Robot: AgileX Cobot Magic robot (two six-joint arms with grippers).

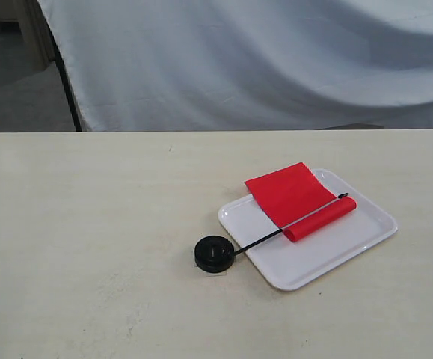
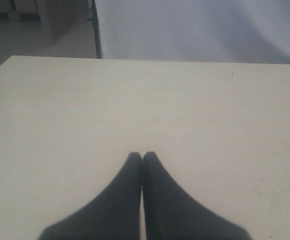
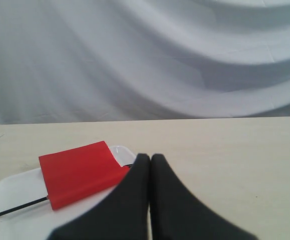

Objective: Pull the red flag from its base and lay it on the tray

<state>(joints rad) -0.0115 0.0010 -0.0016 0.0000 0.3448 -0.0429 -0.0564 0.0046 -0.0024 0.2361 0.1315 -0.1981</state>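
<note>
Resting on one tray [image 1: 328,258]: one red flag [image 1: 295,196] (pole touching one base [image 1: 215,253]).

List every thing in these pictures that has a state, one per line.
Red cloth flag on thin black pole: off its base, lying across the tray.
Round black plastic base: flat beside the tray, pole end at its edge.
White rectangular plastic tray: holds the flag.
Left gripper: shut, empty.
Right gripper: shut, empty.
</note>
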